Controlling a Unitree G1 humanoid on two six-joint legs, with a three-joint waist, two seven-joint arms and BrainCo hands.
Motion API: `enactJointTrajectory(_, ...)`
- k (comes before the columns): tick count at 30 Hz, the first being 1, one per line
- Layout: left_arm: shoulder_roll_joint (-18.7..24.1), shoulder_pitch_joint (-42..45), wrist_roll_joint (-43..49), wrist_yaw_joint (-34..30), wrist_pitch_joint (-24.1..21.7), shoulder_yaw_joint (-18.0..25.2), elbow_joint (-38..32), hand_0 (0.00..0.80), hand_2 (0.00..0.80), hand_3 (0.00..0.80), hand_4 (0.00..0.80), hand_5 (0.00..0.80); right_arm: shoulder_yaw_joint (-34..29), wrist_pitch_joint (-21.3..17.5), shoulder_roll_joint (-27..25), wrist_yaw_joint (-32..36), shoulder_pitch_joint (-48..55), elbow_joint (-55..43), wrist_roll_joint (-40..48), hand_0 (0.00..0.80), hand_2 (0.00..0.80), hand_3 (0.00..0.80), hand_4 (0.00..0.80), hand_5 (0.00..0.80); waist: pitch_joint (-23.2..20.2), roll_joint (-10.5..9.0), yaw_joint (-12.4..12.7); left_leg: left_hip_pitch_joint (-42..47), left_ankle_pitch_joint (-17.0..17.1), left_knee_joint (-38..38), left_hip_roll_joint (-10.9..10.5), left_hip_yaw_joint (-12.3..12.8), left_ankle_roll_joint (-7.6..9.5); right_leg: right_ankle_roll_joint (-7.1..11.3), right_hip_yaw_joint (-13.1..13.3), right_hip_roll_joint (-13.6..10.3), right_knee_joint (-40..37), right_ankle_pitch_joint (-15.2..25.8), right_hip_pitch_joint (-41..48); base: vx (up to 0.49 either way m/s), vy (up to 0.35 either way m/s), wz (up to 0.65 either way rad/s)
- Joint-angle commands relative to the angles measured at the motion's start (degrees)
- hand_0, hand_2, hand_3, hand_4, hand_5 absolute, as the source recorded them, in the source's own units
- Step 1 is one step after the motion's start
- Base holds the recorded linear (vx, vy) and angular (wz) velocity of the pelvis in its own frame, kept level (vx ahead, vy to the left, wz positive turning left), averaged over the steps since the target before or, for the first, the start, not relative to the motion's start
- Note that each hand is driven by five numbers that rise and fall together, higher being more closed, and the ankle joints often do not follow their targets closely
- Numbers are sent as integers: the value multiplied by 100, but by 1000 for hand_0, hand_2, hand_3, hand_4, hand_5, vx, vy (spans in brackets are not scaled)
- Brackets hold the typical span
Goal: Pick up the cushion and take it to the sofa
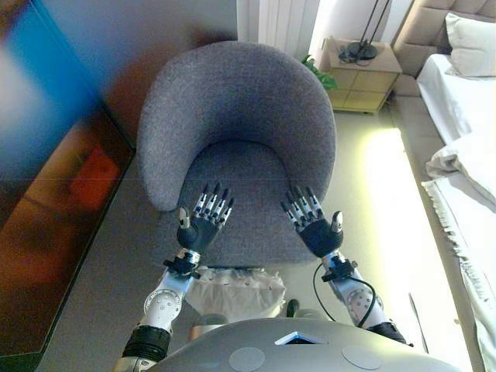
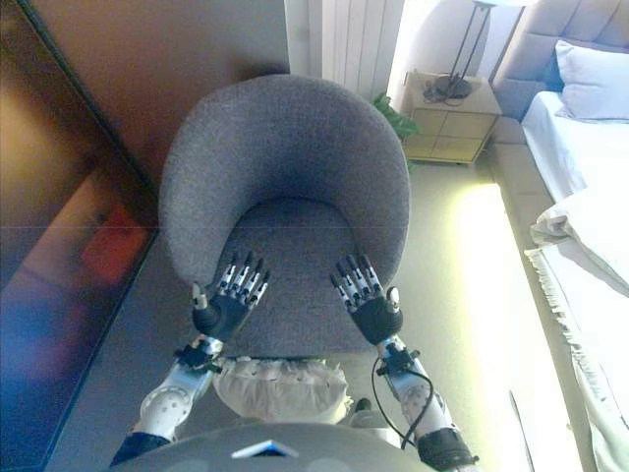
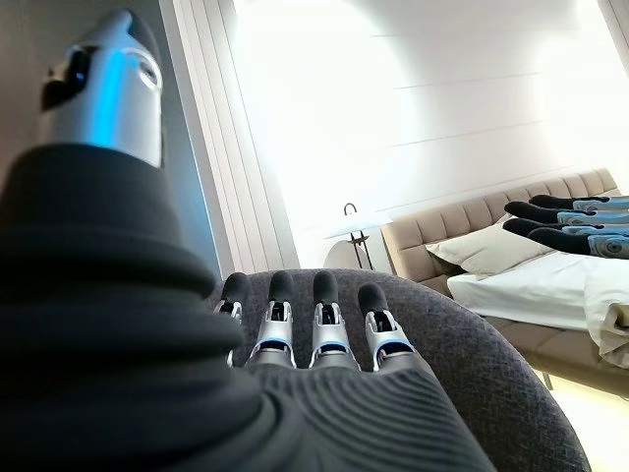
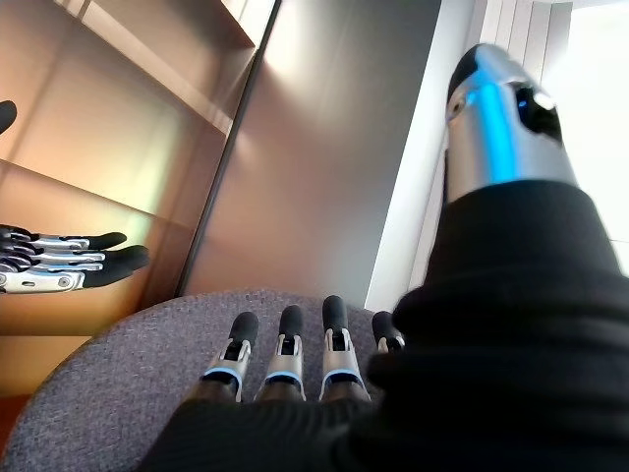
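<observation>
Here both hands hover spread and empty over the grey armchair's (image 1: 232,132) seat, the left hand (image 1: 198,229) and right hand (image 1: 314,229) side by side, fingers straight. A white ruffled cushion (image 1: 232,288) lies below the seat's front edge, between the forearms.

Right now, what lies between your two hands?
Only bare grey seat of the armchair, seen in the left eye view between the open left hand and open right hand. No cushion there.
</observation>
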Motion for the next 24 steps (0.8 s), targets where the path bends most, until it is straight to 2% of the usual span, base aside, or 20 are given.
enactJointTrajectory(1, 74, -196, -205, -104, -19, 27, -178, 0, 0, 0, 0, 0, -22, -47, 25, 165, -142, -447, -133, 0, 0, 0, 0, 0, 29, -63, -58, -146, -97, 76, -63, 259, 73, 316, -80, -214, 44, -238, 114, 0, 0, 0)
enactJointTrajectory(3, 85, -172, -44, -50, -78, 17, -157, 0, 0, 0, 0, 0, -8, -124, 8, 86, -127, -456, -261, 0, 0, 0, 0, 0, 33, -70, -52, -151, -96, 81, -62, 248, 69, 316, -81, -213, 40, -234, 113, 0, 0, 0)
enactJointTrajectory(6, 232, -177, 928, 754, -735, -28, -74, 0, 0, 0, 0, 0, 56, -661, -116, -654, -141, -387, -1128, 0, 0, 0, 0, 0, 46, -89, -44, -152, -104, 130, -45, 242, 50, 321, -68, -217, 54, -226, 111, 12, -6, 0)
enactJointTrajectory(7, 370, -202, 1610, 1448, -1194, -63, 0, 0, 0, 0, 0, 0, 112, -1109, -276, -1209, -180, -276, -1991, 0, 0, 0, 0, 0, 93, -100, -43, -124, -131, 197, -39, 248, 45, 323, -64, -231, 85, -237, 145, 35, -21, -1)
enactJointTrajectory(8, 488, -239, 2283, 1951, -1539, -65, 62, 0, 0, 0, 0, 0, 162, -1379, -408, -1719, -227, -192, -2608, 0, 0, 0, 0, 0, 95, -110, -43, -169, -135, 266, -37, 249, 46, 321, -58, -247, 121, -235, 113, 33, -20, -3)
enactJointTrajectory(10, 805, -303, 3611, 2943, -1858, 59, 122, 0, 0, 0, 0, 0, 235, -1713, -763, -2827, -270, -162, -4084, 0, 0, 0, 0, 0, 178, -135, -56, -281, -167, 519, -21, 247, 53, 307, -2, -274, 312, -275, 25, 4, -15, -3)
enactJointTrajectory(13, 1077, -335, 4307, 3361, -1799, 193, 215, 0, 0, 0, 0, 0, 170, -1786, -1121, -3631, -251, -70, -5072, 0, 0, 0, 0, 0, 353, -155, -81, -549, -212, 877, 0, 198, 78, 286, 77, -304, 694, -389, -169, -27, -7, -9)
enactJointTrajectory(17, 1109, -765, 4513, 3576, -2078, -44, 992, 0, 0, 0, 0, 0, 334, -1944, -1271, -4384, -662, 374, -5945, 0, 0, 0, 0, 0, 738, -109, -106, -1069, -241, 1300, 46, 85, 67, 322, 120, -412, 1257, -542, -663, -124, -14, -8)
enactJointTrajectory(19, 1077, -1078, 4412, 3636, -2200, -115, 1322, 0, 0, 0, 0, 0, 461, -1925, -1297, -4685, -953, 565, -5973, 0, 0, 0, 0, 0, 1011, -85, -107, -1492, -263, 1590, 85, 38, 31, 330, 140, -479, 1484, -571, -1047, -287, -38, -5)
enactJointTrajectory(24, 1038, -1687, 4450, 3958, -2461, -428, 1714, 0, 0, 0, 0, 0, 698, -1824, -1348, -4913, -1656, 952, -5637, 0, 0, 0, 0, 0, 1648, -22, -136, -2597, -287, 2263, 111, -43, -70, 251, 174, -579, 1891, -482, -2082, -306, -12, -4)
